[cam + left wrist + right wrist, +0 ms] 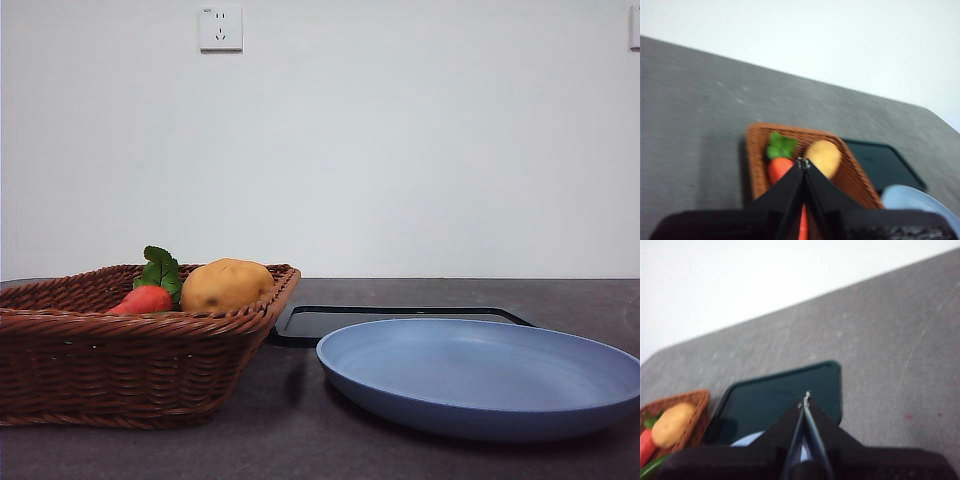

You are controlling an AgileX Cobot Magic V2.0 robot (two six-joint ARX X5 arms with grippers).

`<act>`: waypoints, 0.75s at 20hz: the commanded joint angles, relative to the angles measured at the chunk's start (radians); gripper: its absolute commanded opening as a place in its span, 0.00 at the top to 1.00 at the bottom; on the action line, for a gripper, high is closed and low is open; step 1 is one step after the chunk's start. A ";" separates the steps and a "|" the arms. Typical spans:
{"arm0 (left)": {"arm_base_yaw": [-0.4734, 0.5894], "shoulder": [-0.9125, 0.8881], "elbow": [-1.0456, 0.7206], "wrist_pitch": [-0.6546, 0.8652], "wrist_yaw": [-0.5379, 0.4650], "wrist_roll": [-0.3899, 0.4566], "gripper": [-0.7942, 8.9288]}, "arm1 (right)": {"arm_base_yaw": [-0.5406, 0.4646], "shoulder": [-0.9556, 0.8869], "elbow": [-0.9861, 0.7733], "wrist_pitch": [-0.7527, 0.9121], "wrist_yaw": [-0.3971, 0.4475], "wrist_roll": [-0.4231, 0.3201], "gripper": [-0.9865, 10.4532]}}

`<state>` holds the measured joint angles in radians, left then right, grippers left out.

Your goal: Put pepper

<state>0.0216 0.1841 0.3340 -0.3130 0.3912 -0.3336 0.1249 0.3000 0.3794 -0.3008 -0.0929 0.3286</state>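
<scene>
A brown wicker basket stands at the left of the table. In the front view its wall hides the pepper. In the right wrist view a slender glossy green strip lies in the basket beside the red vegetable; it looks like the pepper. In the left wrist view my own jaws cover that part of the basket. My left gripper is shut and empty, high above the basket. My right gripper is shut and empty, high above the dark tray. Neither arm shows in the front view.
The basket also holds a tan potato and a red vegetable with green leaves. A blue plate sits at the front right. The flat dark tray lies behind it. A wall stands behind the table.
</scene>
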 commanded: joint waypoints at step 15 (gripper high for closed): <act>-0.021 0.419 0.454 -0.573 0.318 0.450 0.91 | 0.015 0.404 0.564 -0.746 -0.169 -0.441 0.91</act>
<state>0.0029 0.6006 0.7750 -0.8841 0.7013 0.0597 0.1364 0.6987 0.9287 -1.0473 -0.2615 -0.0685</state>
